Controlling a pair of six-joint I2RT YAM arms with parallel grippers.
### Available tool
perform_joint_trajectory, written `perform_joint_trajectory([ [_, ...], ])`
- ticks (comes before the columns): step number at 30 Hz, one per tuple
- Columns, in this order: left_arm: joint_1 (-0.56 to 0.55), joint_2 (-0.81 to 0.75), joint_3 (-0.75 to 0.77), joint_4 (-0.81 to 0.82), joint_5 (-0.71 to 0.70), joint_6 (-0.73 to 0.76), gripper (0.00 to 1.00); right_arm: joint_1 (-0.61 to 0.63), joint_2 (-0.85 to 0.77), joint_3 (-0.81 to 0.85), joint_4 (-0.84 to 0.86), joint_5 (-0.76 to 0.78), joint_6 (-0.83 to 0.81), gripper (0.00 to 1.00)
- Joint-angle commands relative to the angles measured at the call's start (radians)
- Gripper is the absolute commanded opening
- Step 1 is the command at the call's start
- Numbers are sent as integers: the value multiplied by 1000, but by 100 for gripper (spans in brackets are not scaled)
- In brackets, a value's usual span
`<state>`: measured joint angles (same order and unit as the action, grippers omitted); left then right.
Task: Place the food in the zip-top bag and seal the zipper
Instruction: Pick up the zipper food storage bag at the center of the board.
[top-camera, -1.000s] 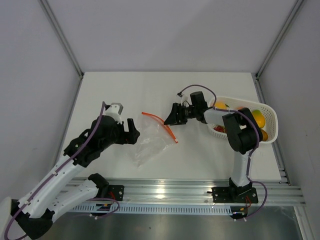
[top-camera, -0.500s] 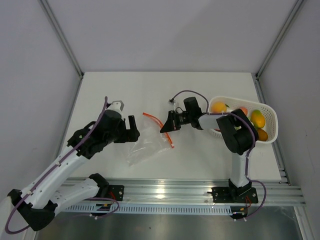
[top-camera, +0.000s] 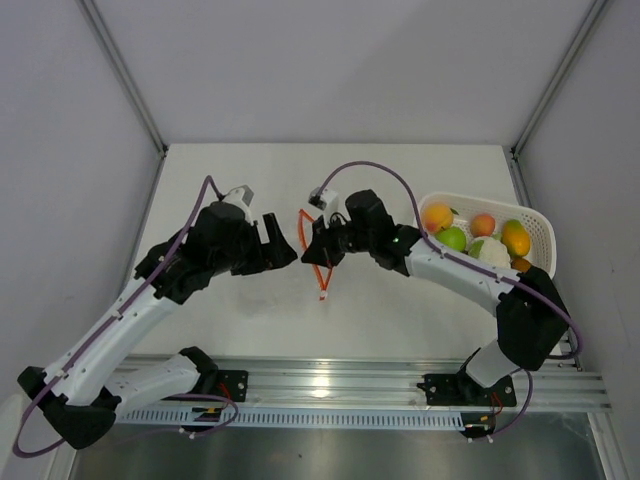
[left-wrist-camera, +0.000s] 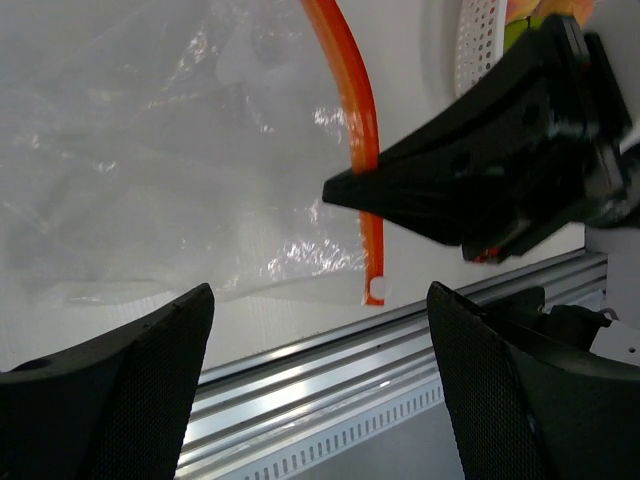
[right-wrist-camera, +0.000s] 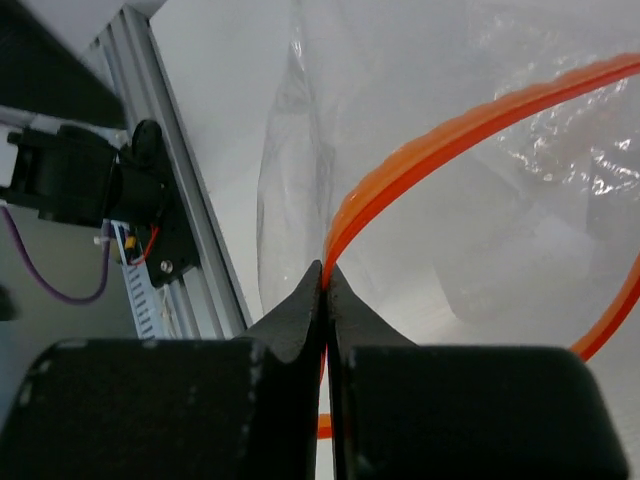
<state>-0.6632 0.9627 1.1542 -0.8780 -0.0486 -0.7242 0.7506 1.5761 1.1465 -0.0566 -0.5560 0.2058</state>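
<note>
Now the right claw (right-wrist-camera: 323, 280) has pinched shut on the zipper (right-wrist-camera: 452, 130).

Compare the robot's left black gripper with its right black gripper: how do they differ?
The left black gripper stands wide open; the right black gripper is pressed shut. The left holds nothing; the right pinches the red-orange zipper strip of the clear crinkly plastic bag. Both face that bag.

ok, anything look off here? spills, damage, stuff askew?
Nothing stands out. The right gripper is shut on the zipper of the zip-top bag, crinkled but with no visible tear. The left gripper is open beside it. The food sits in the white basket, none spilled.
</note>
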Motion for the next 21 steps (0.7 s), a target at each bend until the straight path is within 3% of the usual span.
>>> perform_joint_trajectory([
  [1, -9, 42, 51, 24, 32, -90, 89, 79, -48, -1, -100, 247, -85, 0],
  [6, -4, 73, 81, -9, -36, -171, 89, 164, -106, -56, -69, 367, -101, 0],
  [21, 34, 105, 81, 4, 15, -205, 89, 259, -293, -209, 52, 430, -189, 0],
])
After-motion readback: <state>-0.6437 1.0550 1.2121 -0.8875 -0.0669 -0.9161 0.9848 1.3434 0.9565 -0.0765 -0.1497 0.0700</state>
